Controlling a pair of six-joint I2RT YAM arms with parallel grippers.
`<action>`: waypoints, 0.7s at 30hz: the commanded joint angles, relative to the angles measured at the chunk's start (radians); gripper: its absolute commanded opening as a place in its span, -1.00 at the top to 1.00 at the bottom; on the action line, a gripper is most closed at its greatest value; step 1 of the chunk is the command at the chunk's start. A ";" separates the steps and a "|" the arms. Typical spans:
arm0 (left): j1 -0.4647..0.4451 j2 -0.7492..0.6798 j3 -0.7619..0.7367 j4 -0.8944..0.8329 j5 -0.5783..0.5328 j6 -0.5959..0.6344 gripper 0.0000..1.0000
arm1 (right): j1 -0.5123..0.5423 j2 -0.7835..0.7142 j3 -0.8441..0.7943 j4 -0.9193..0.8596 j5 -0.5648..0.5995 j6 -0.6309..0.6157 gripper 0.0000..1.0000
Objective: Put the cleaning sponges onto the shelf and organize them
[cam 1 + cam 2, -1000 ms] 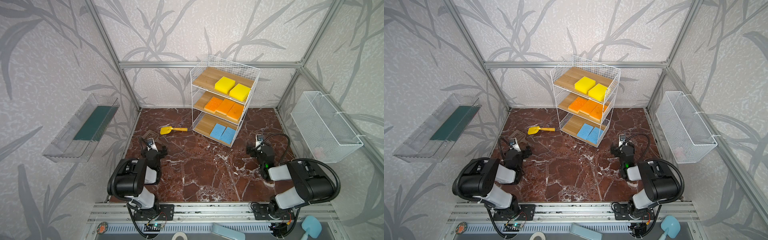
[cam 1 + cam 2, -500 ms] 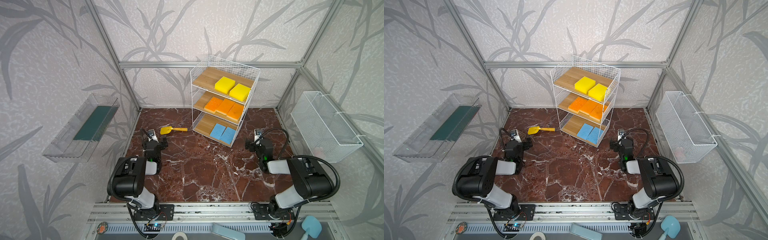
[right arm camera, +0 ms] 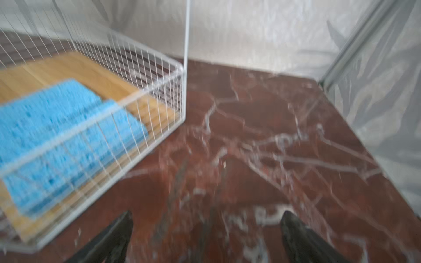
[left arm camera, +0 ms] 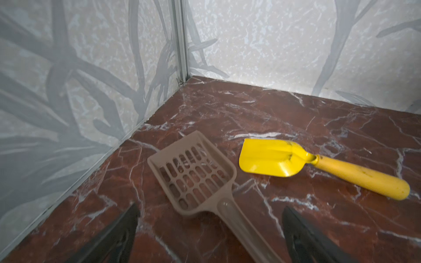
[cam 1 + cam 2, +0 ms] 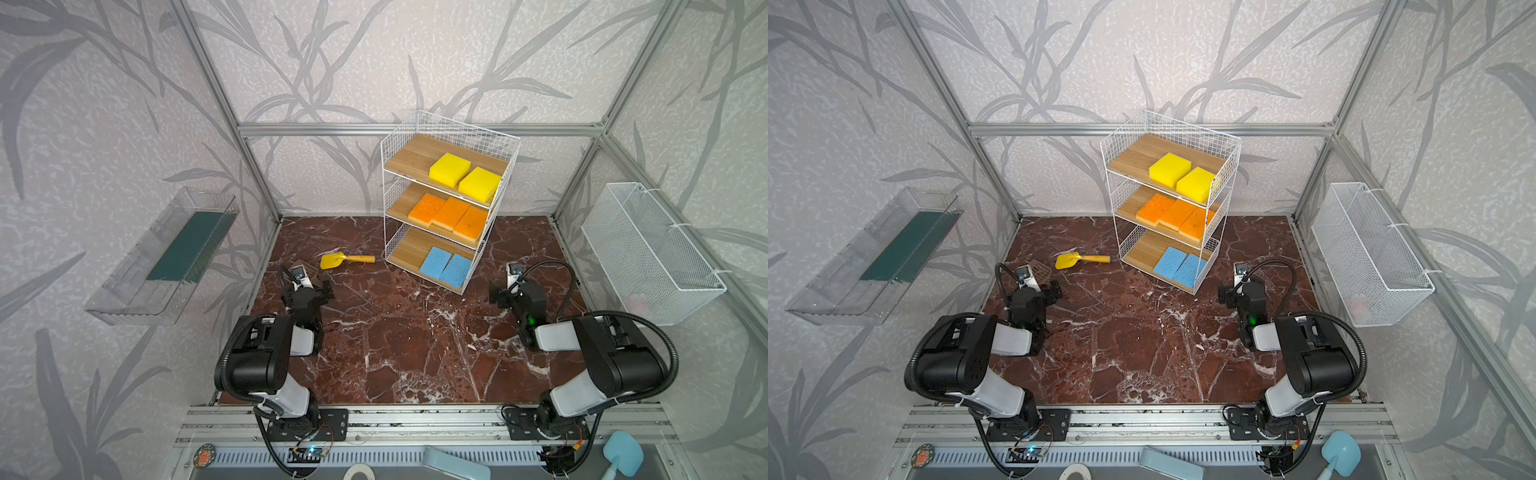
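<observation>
Left tool (image 4: 210, 207) and right tool (image 3: 207, 213) gape empty; all sponges (image 5: 451, 214) lie on the shelf (image 5: 409, 158)

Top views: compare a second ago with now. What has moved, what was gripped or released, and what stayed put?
The left gripper edged forward, nearer the brown scoop; the right gripper edged nearer the shelf. Both are open and empty; nothing was taken or released. The seven sponges on the shelf and the yellow scoop have not moved.
</observation>
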 commanded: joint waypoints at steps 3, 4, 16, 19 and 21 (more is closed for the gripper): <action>-0.007 -0.016 0.020 -0.081 0.002 0.023 -0.99 | -0.018 -0.018 -0.002 -0.045 -0.062 -0.001 -0.98; -0.008 -0.015 0.019 -0.078 0.003 0.025 -0.99 | -0.019 -0.031 0.000 -0.070 -0.064 -0.001 -0.98; -0.005 -0.013 -0.035 0.027 -0.025 0.002 -0.99 | -0.016 -0.053 0.018 -0.136 -0.038 0.007 -0.98; -0.014 -0.018 0.012 -0.070 0.000 0.027 -0.99 | -0.016 0.010 -0.009 0.014 -0.046 0.002 -0.98; -0.015 -0.011 0.019 -0.072 -0.005 0.034 -0.99 | -0.016 -0.007 0.005 -0.044 -0.045 0.006 -0.98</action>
